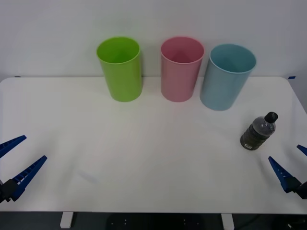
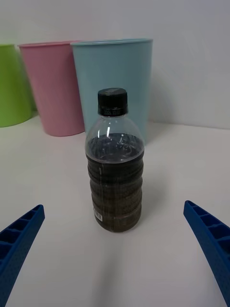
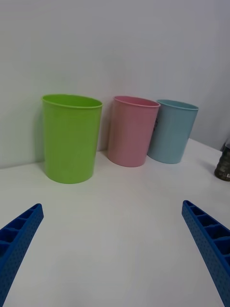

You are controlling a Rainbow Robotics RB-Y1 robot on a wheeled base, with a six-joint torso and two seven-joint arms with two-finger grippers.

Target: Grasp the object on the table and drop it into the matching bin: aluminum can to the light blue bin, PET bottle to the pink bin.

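Observation:
A small PET bottle (image 1: 259, 132) with dark contents, a black cap and a small white label stands upright on the white table (image 1: 158, 158) near its right edge. In the right wrist view the bottle (image 2: 115, 163) stands straight ahead between the spread blue fingers. My right gripper (image 1: 293, 165) is open, just in front of the bottle and apart from it. The pink bin (image 1: 181, 68) stands at the back centre, the light blue bin (image 1: 227, 75) to its right. My left gripper (image 1: 13, 159) is open at the table's front left.
A lime green bin (image 1: 121, 68) stands left of the pink one (image 3: 132, 130), all three in a row along the back wall. The light blue bin (image 2: 115, 81) rises behind and to the left of the bottle. The bottle (image 3: 224, 163) shows at the edge of the left wrist view.

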